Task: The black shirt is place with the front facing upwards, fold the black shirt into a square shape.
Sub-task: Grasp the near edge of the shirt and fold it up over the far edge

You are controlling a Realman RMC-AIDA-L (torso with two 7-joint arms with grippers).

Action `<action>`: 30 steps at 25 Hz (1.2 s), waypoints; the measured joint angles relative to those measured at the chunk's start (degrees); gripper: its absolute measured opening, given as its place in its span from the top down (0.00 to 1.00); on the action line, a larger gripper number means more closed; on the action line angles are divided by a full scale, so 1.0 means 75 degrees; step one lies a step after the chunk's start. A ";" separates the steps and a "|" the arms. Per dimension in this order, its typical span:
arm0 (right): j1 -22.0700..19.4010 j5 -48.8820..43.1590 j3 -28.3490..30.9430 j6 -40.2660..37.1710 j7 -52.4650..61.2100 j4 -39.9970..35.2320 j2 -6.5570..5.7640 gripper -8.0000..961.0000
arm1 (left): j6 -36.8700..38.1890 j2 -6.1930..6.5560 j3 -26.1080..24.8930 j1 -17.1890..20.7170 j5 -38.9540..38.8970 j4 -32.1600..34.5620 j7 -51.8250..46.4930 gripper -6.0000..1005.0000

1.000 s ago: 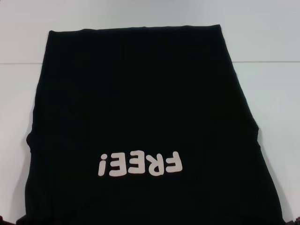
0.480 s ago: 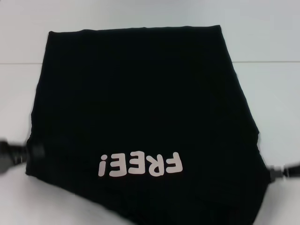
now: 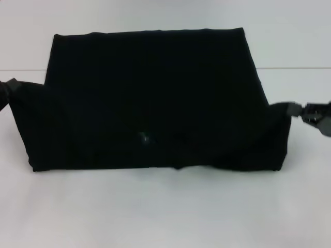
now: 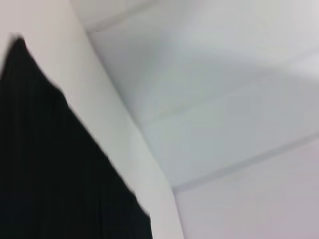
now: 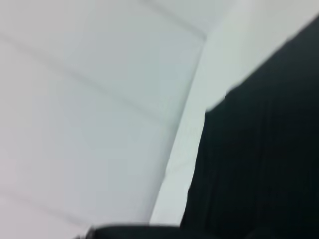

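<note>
Head view: both end effectors, left and right, pinch the black cotton shirt mid-fold; next I lay it flat and release.

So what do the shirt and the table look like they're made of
The shirt looks like soft matte knit fabric, likely cotton: it reflects no light and drapes limply where the left gripper and right gripper hold up its near part. The table looks like a smooth, hard white top, maybe laminate, with a thin seam line; the exact material isn't clear.
</note>
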 joint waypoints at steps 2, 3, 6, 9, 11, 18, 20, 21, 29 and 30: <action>-0.0050 0.0390 0.0012 0.0517 -0.0220 0.0046 0.0170 0.96 | -0.0382 -0.0052 0.0006 -0.0016 -0.0207 -0.0230 0.0301 0.97; -0.0070 0.0540 0.0013 0.0742 -0.0355 0.0064 0.0260 0.96 | -0.0521 -0.0072 0.0009 -0.0028 -0.0263 -0.0307 0.0403 0.97; -0.0081 0.0971 0.0039 0.1402 -0.0733 0.0136 0.0467 0.95 | -0.1112 -0.0164 0.0019 -0.0137 -0.0452 -0.0602 0.0868 0.97; -0.0034 0.1522 0.0047 0.1990 -0.1219 0.0264 0.0677 0.95 | -0.1679 -0.0288 0.0038 -0.0311 -0.0666 -0.0778 0.1393 0.97; 0.0046 0.1815 0.0022 0.2359 -0.1546 0.0326 0.0810 0.94 | -0.1969 -0.0361 0.0033 -0.0417 -0.0754 -0.0813 0.1631 0.97; 0.0548 0.2257 0.0008 0.3449 -0.2446 0.0363 0.1084 0.93 | -0.2703 -0.0456 0.0061 -0.0780 -0.0872 -0.0831 0.2248 0.97; 0.0648 0.2424 0.0021 0.3695 -0.2727 0.0394 0.1127 0.93 | -0.2944 -0.0473 0.0056 -0.0847 -0.0876 -0.0839 0.2405 0.97; 0.0684 0.2547 0.0016 0.3814 -0.2856 0.0423 0.1144 0.92 | -0.3005 -0.0479 0.0058 -0.0861 -0.0878 -0.0841 0.2439 0.97; 0.0929 0.3160 -0.0046 0.4265 -0.3599 0.0678 0.1161 0.91 | -0.3312 -0.0497 0.0095 -0.0987 -0.1063 -0.0843 0.2681 0.97; 0.0958 0.3153 -0.0080 0.4341 -0.3605 0.0696 0.1162 0.91 | -0.3393 -0.0498 0.0123 -0.1008 -0.1065 -0.0843 0.2717 0.97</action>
